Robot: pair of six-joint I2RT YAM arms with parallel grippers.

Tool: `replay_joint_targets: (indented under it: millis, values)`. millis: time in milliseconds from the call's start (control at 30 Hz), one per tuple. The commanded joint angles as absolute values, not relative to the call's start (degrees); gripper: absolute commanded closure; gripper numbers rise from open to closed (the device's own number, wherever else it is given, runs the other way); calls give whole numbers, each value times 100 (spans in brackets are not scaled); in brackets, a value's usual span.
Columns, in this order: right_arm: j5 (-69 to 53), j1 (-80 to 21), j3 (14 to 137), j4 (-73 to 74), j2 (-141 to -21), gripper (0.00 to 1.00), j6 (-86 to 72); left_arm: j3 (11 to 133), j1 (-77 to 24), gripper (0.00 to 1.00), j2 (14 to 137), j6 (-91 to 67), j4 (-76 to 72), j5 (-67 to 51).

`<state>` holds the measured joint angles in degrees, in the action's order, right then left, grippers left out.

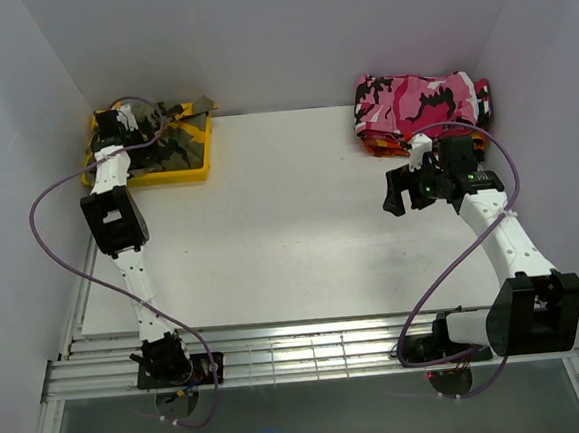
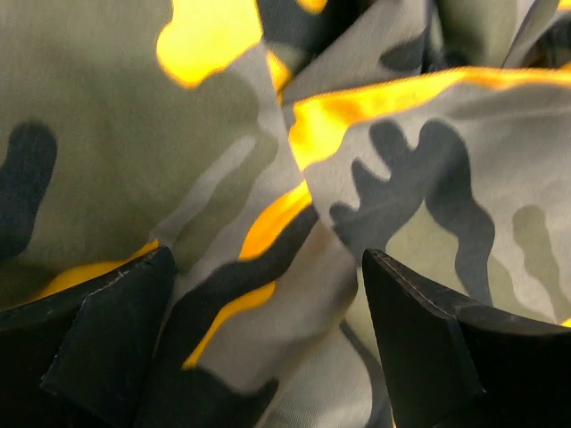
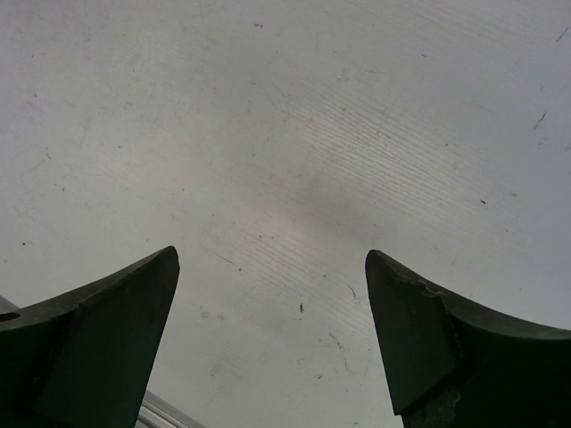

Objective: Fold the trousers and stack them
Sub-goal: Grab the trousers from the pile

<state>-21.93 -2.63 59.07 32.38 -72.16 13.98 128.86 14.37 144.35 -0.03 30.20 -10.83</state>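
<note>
left gripper (image 2: pixel 268 263) fingers wide apart over camo trousers (image 2: pixel 116 134) in yellow bin (image 1: pixel 181 173); shd bite a thick fold, lift clear. right gripper (image 3: pixel 272 259) also apart, above table (image 3: pixel 285 116).

The white table (image 1: pixel 290 226) bears a yellow tray (image 1: pixel 176 175) far left; a pink camo garment (image 1: pixel 383 149) far right.

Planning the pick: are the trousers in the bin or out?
In: trousers lie bunched inside the yellow bin, left tool open over them.
</note>
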Motion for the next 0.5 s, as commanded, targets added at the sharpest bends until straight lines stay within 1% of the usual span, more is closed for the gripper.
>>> replay_joint_targets:
  millis: [0, 33, 100, 133, 167, 233, 267, 333, 367, 467]
  values:
    - [-2101, -246, 5950, 3076, -7260, 10, 1406, 13130, 1275, 2, 14843, 315, 2980, -853]
    - [-2083, -255, 5959, 3076, -7260, 10, 1415, 13174, 1231, 4, 14897, 386, 2936, -844]
    - [-2057, -246, 5968, 3076, -7286, 10, 1424, 13236, 1125, 22, 14985, 483, 2883, -887]
    - [-2065, -246, 5985, 3085, -7295, 10, 1424, 13297, 1081, 30, 15064, 544, 2857, -957]
    - [-2092, -246, 5985, 3102, -7295, 10, 1441, 13315, 1046, 48, 15091, 554, 2839, -975]
    - [-2100, -246, 6003, 3129, -7312, 10, 1459, 13377, 1037, 63, 15126, 458, 2760, -1037]
    - [-2101, -246, 6020, 3138, -7304, 10, 1468, 13412, 1037, 79, 15135, 405, 2760, -1072]
    - [-2101, -255, 6029, 3129, -7312, 10, 1459, 13508, 1028, 97, 15126, 282, 2725, -1177]
    - [-2101, -246, 6047, 3129, -7304, 10, 1459, 13526, 1037, 100, 15065, 238, 2716, -1221]
    - [-2127, -246, 6073, 3138, -7313, 10, 1459, 13491, 1037, 100, 14698, 63, 2506, -1458]
